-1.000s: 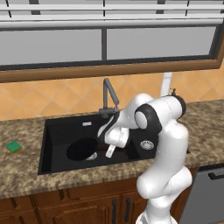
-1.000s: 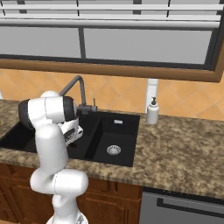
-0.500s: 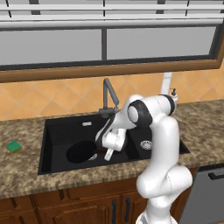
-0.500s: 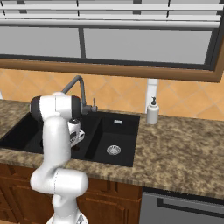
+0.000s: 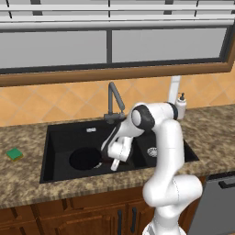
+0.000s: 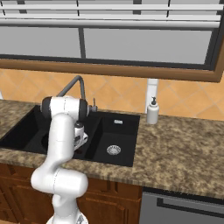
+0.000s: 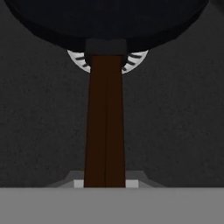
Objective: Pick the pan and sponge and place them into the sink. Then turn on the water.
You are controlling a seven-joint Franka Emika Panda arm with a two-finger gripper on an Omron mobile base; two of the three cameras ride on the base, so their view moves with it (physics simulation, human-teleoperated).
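The two-finger gripper (image 5: 114, 164) is closed on the thin dark-brown handle (image 7: 105, 122) of the round all-black frying pan (image 5: 86, 158), which is held low in the wide left basin of the matte black double-basin sink (image 5: 55, 137), over its round silver drain (image 7: 133, 60). The small green-and-yellow sponge (image 5: 14, 154) lies on the speckled granite counter (image 5: 27, 183), well left of the sink.

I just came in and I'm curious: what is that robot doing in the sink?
The robot's claw is shut on the brown handle of the black pan, holding it low in the wide basin of the sink. The green sponge lies on the counter to the left of the sink. No water runs from the tap.
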